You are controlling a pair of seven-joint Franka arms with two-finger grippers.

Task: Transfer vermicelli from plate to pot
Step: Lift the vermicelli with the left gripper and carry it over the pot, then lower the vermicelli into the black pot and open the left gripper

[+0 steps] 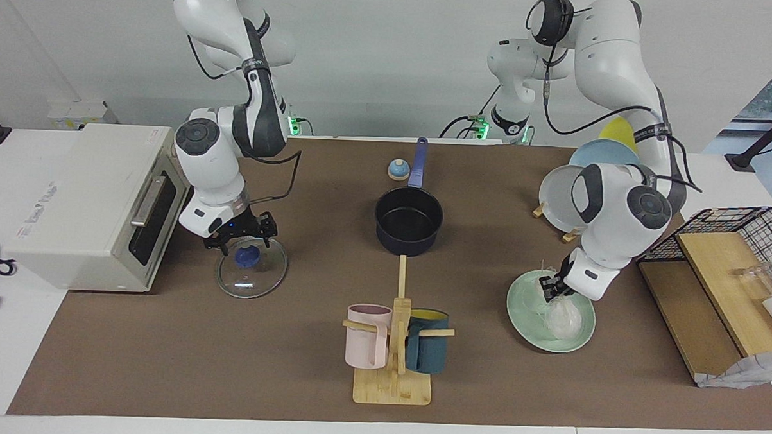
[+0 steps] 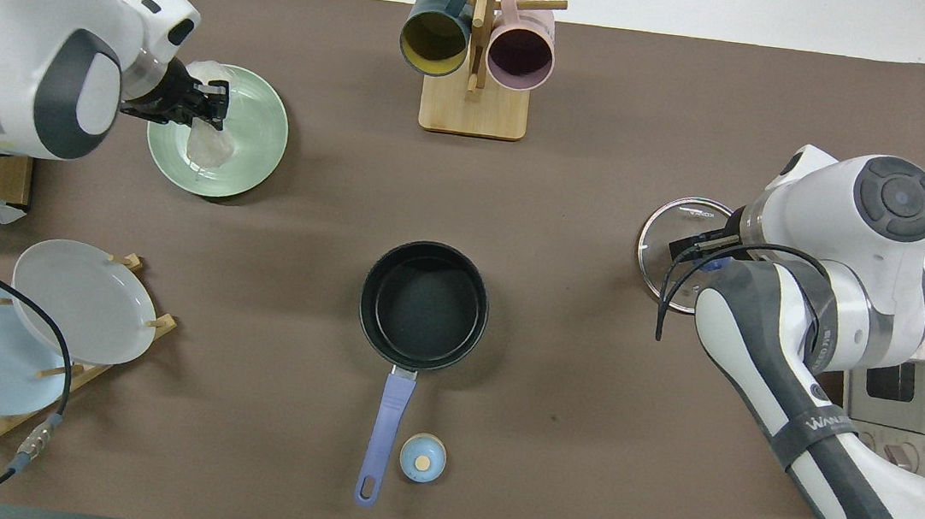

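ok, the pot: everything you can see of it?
The pot is a small dark navy saucepan with a black inside, metal by the look, and nothing in it. One long straight blue handle with a hole at its end points toward the robots. It stands upright near the middle of the brown mat, lid off. A small blue knob lies beside the handle, apart from it. Neither claw is near it; nothing but the mat touches it.
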